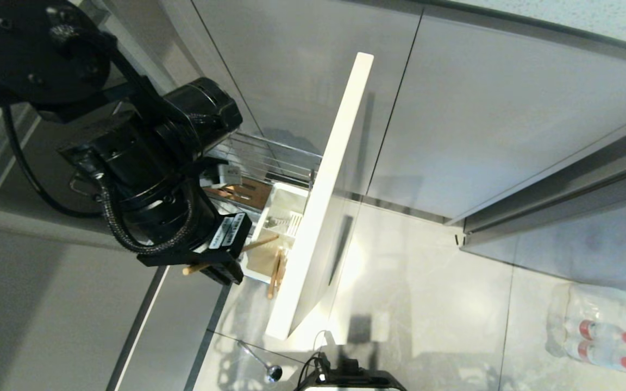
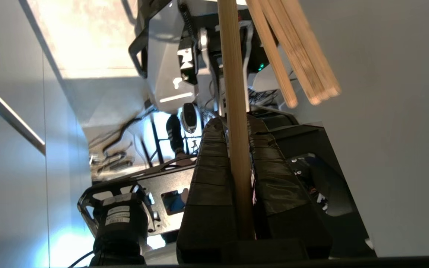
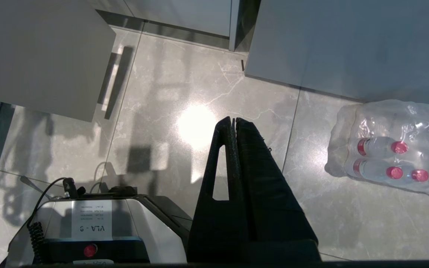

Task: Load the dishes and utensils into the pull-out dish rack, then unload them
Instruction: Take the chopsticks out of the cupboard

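Observation:
My left gripper (image 1: 228, 264) hangs beside the pull-out dish rack (image 1: 269, 157), shut on one light-brown chopstick (image 1: 261, 242) that pokes out on both sides of the fingers. In the left wrist view that chopstick (image 2: 233, 74) runs straight up between the pads of the left gripper (image 2: 233, 123). More wooden chopsticks (image 1: 275, 277) lean out of the white caddy (image 1: 286, 202) behind the pale front panel (image 1: 329, 201); they also show as chopstick ends (image 2: 304, 59). The spoon (image 1: 258, 359) lies on the floor below the panel. My right gripper (image 3: 233, 120) is shut and empty over the floor. The dishes are out of view.
The brown slotted bar (image 1: 245, 193) lies in the wire basket. Grey cabinet fronts (image 1: 481, 119) stand behind. A shrink-wrapped pack of water bottles (image 1: 606, 336) lies on the floor at the right. My own base (image 1: 345, 380) sits at the bottom edge.

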